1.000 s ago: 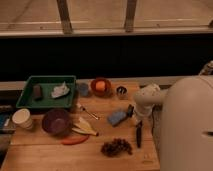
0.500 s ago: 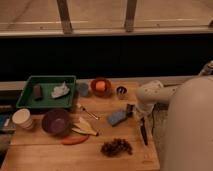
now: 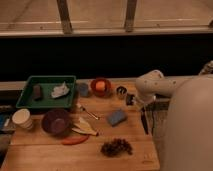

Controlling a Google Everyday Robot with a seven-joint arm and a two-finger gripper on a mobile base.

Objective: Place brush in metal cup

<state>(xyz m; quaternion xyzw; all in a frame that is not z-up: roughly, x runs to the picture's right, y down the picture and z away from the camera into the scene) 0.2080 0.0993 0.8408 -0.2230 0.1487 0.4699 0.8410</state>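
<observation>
The brush (image 3: pixel 144 122), slim and black, hangs nearly upright by the table's right edge, its upper end at my gripper (image 3: pixel 134 102). The gripper appears shut on the brush's top end and sits at the end of the white arm (image 3: pixel 155 85) at the table's right rear. The metal cup (image 3: pixel 121 91), small and shiny with a dark inside, stands on the table just left of and behind the gripper. The brush is to the right of the cup and nearer the front, apart from it.
A blue sponge (image 3: pixel 116 117) lies left of the brush. Grapes (image 3: pixel 116 147) sit near the front. An orange bowl (image 3: pixel 100 86), a blue-grey cup (image 3: pixel 83 89), a green tray (image 3: pixel 45 92), a purple bowl (image 3: pixel 56 121), a banana (image 3: pixel 85 127), a spoon (image 3: pixel 89 112) and a paper cup (image 3: pixel 22 119) fill the left.
The arm has risen and swung toward the rear right. The brush has moved with it, shifting slightly right and upward off the table.
</observation>
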